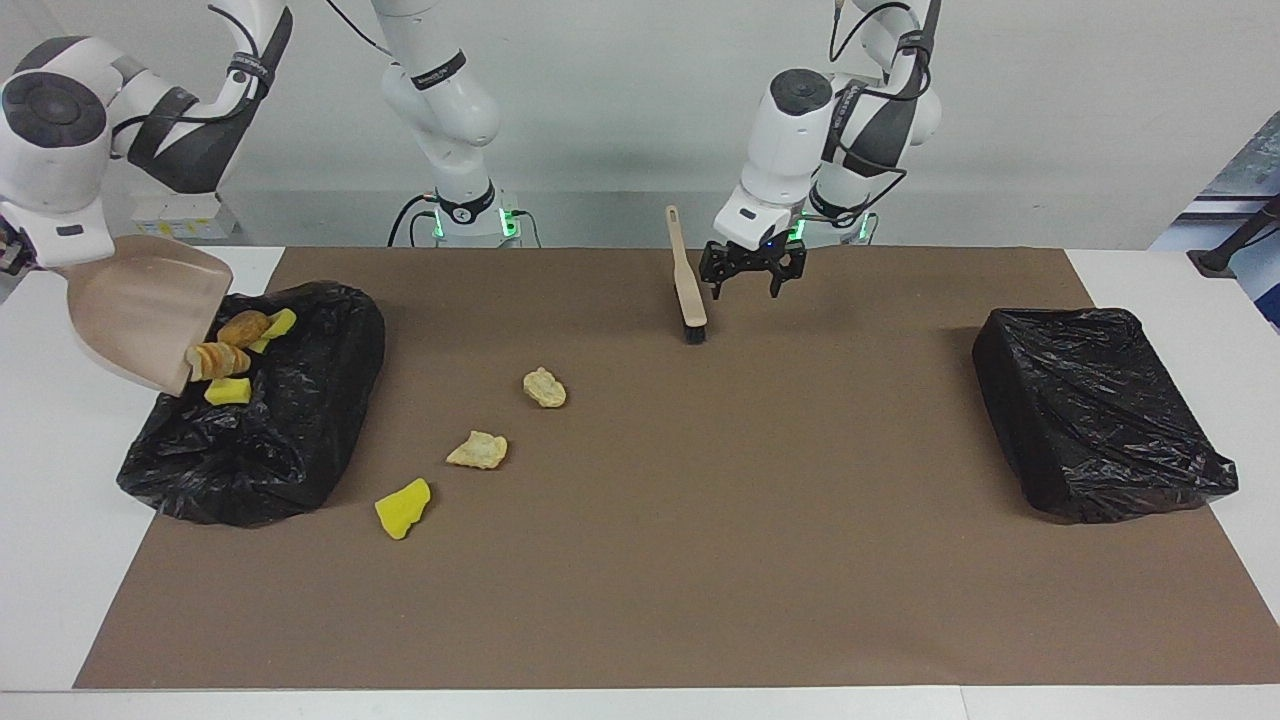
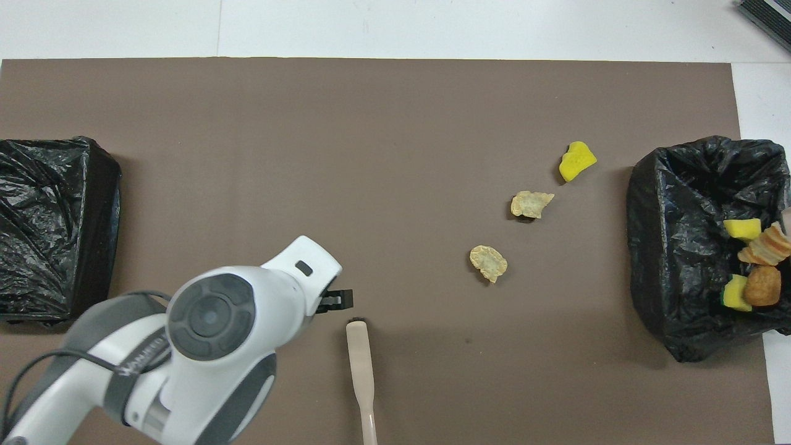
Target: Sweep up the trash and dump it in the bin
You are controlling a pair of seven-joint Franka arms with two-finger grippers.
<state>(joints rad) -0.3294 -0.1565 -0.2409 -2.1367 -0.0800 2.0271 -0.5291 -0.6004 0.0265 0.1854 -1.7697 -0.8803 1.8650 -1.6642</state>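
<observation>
My right gripper (image 1: 10, 250), mostly cut off at the view's edge, is shut on the handle of the beige dustpan (image 1: 135, 305). The pan is tipped steeply over the black-bagged bin (image 1: 280, 440) (image 2: 680, 247). Several trash pieces (image 1: 222, 358) (image 2: 757, 247) spill from its lip into the bin. On the mat beside the bin lie a cream lump (image 1: 545, 388) (image 2: 488, 262), a tan lump (image 1: 478, 450) (image 2: 531, 204) and a yellow sponge piece (image 1: 403, 507) (image 2: 577, 161). My left gripper (image 1: 752, 275) (image 2: 337, 300) hangs open and holds nothing, just beside the brush (image 1: 688, 290) (image 2: 361, 371).
The brush rests free, bristles on the brown mat (image 1: 700, 550), handle pointing toward the robots. A second black-bagged box (image 1: 1095, 425) (image 2: 49, 228) stands at the left arm's end of the table. White table shows around the mat.
</observation>
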